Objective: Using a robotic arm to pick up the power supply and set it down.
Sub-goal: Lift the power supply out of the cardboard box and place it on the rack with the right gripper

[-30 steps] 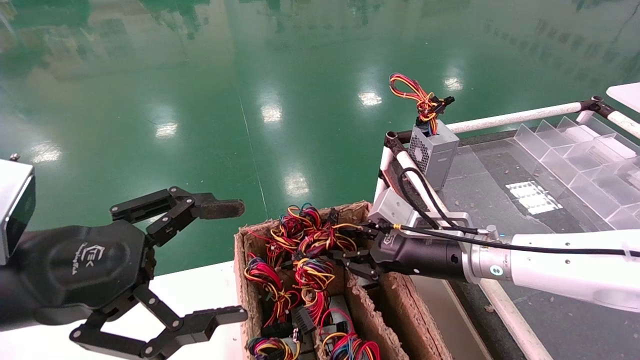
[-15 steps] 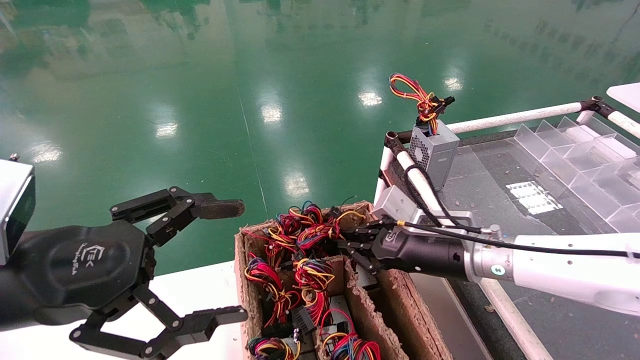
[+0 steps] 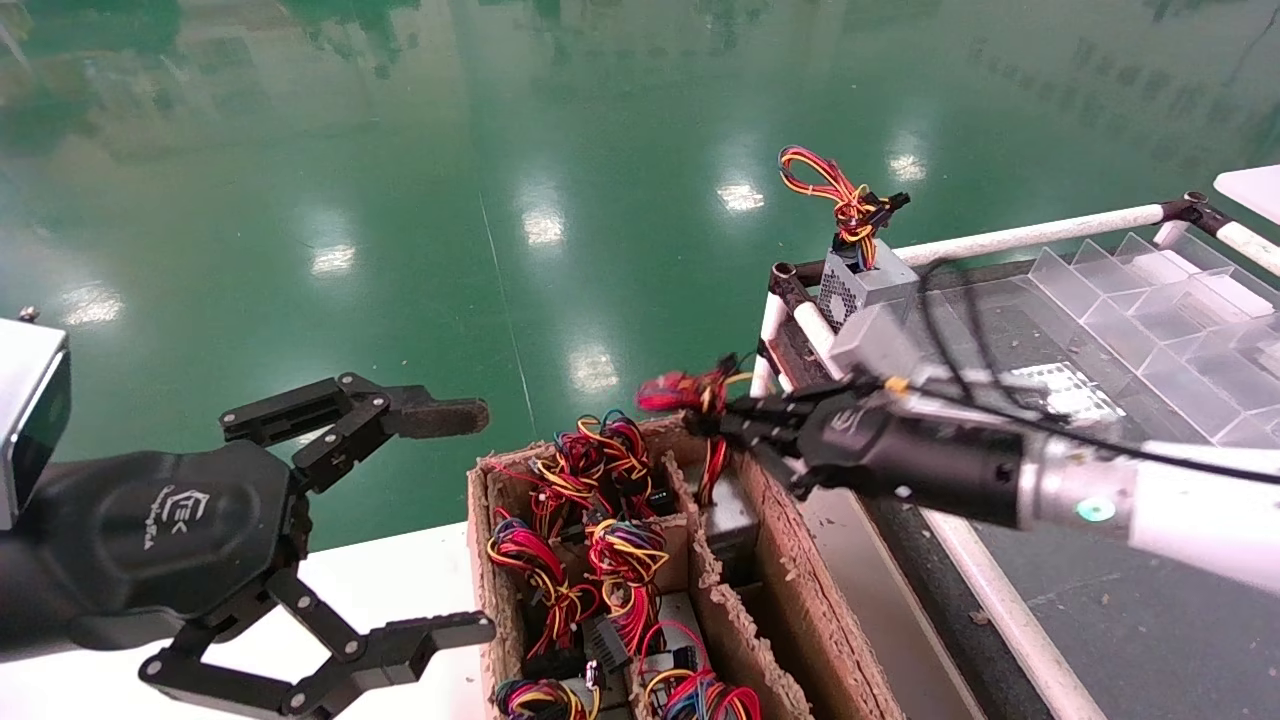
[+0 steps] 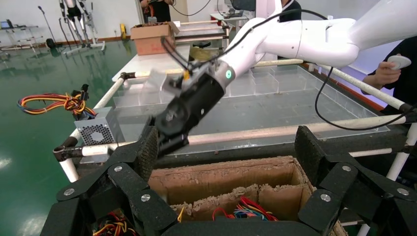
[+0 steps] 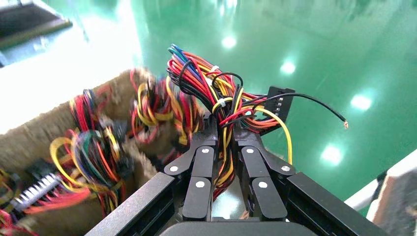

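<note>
My right gripper (image 3: 716,421), the robotic arm at work, is shut on the mostly red wire bundle (image 3: 681,391) of the power supply (image 3: 730,512). The grey metal box hangs below the wires, still inside the cardboard box's (image 3: 775,610) back right compartment. In the right wrist view the wires (image 5: 206,81) run between the closed fingers (image 5: 202,157) and fan out past the right gripper (image 5: 225,129). My left gripper (image 3: 472,520) stands open and empty to the left of the cardboard box. Its view shows the right arm (image 4: 192,103) beyond the left gripper (image 4: 227,152).
Another grey supply with a vent face (image 3: 868,300) stands at the dark table's near corner, its orange-yellow wire loop (image 3: 830,190) on top. Clear divider trays (image 3: 1150,310) lie behind it. White rails (image 3: 1020,235) edge that table. Several more wired supplies (image 3: 570,560) fill the cardboard box.
My right gripper has risen and drawn back toward the dark table, pulling the power supply's wires up out of its compartment. The left arm has not moved.
</note>
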{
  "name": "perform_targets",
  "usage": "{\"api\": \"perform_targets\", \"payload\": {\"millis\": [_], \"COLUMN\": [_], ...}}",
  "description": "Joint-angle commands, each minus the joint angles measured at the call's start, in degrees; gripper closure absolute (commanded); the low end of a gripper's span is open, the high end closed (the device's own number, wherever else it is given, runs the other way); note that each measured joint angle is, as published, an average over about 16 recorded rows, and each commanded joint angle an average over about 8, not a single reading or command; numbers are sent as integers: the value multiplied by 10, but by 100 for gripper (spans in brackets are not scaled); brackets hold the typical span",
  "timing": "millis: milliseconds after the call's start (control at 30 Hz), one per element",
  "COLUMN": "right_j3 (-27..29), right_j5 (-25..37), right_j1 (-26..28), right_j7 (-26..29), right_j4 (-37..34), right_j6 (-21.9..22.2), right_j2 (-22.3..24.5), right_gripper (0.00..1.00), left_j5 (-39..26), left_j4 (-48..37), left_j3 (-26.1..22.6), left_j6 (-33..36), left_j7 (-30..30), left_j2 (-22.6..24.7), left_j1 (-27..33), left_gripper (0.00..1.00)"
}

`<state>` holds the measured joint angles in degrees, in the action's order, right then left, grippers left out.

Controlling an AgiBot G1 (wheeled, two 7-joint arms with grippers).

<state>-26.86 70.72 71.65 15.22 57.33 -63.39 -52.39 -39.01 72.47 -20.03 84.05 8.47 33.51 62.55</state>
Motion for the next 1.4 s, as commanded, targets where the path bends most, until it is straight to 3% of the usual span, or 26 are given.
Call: {"api": "perform_targets", "payload": {"millis": [33, 767, 1167, 1400], "right_j3": [9, 102, 108, 105], "right_j5": [-15, -135, -121, -97], "right_j1": [-1, 73, 113, 129], "right_j7": [0, -10, -60, -103], "right_j4": [4, -59, -160, -222], "right_j6": [-5, -62, -81, -69], "right_j2": [9, 78, 102, 113], "right_gripper": [100, 100, 100, 100], "left_j5": [0, 0, 0, 0], "left_j4": [0, 0, 0, 0], "left_j3": [0, 0, 0, 0], "left_j6": [0, 0, 0, 0], "left_j7": [0, 0, 0, 0], "left_j2": [0, 0, 0, 0], "left_j1": [0, 0, 0, 0], "left_gripper": [0, 0, 0, 0]}}
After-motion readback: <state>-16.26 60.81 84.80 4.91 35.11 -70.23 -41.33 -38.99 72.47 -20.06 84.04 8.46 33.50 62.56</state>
